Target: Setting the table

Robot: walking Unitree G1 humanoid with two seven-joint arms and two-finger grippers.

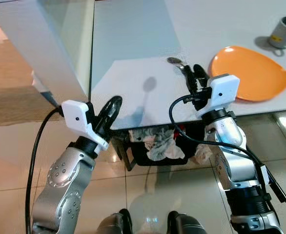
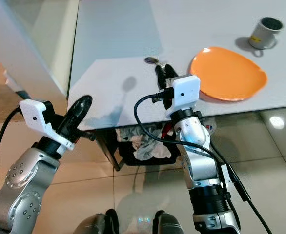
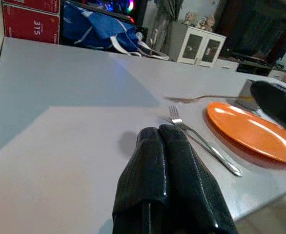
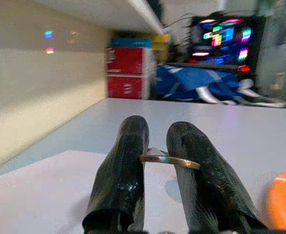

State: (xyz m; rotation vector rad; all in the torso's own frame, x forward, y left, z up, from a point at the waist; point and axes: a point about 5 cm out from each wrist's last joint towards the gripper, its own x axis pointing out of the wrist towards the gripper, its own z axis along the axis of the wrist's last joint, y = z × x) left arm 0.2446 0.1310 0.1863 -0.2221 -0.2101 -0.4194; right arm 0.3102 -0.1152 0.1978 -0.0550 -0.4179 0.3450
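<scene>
Pinching a spoon [image 1: 174, 60] by its handle between the two black fingers of the right gripper [image 1: 193, 72], just above the white table [image 1: 133, 48] and close to the left rim of the orange plate [image 1: 250, 73]. Keeps the spoon's bowl pointing away from the robot, clear of the surface as far as can be judged. Leaves the left gripper [image 1: 111, 107] idle at the near table edge, fingers pressed together and holding nothing. Shows a setting seemingly well along: plate down, fork [image 3: 201, 141] lying flat just beside the plate on its left, grey mug [image 1: 284, 31] standing beyond the plate's far right. Appears to leave the spoon to set down and release, likely next to the fork.
</scene>
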